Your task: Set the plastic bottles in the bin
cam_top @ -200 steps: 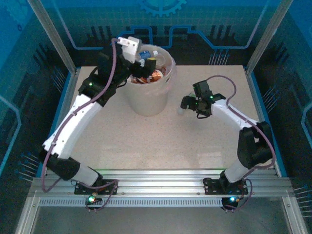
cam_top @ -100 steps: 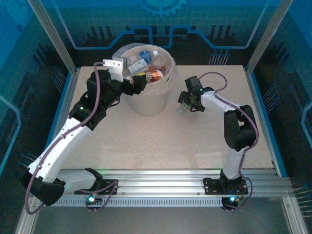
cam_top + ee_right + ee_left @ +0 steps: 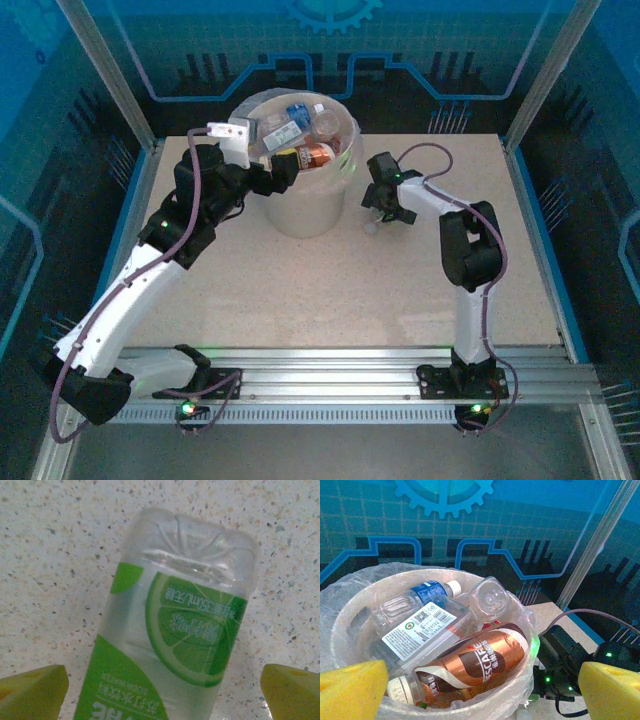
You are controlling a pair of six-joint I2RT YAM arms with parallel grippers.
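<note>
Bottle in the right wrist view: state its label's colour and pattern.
Green label with a lime-slice picture; best in the right wrist view.

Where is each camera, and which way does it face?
Top external: above and behind the bases, looking down on table, bin, left arm, right arm.
Left wrist: beside the bin's rim, looking in at the copper-label bottle; left fingers in lower corners.
Right wrist: close above the green-label bottle, looking down; right fingers in lower corners.
Shared: top and left wrist, the bin.

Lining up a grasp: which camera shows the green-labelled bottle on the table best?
Right wrist: the green-labelled bottle lies large and sharp, its lime label readable. Top external shows it as a small pale speck by the right gripper.
</note>
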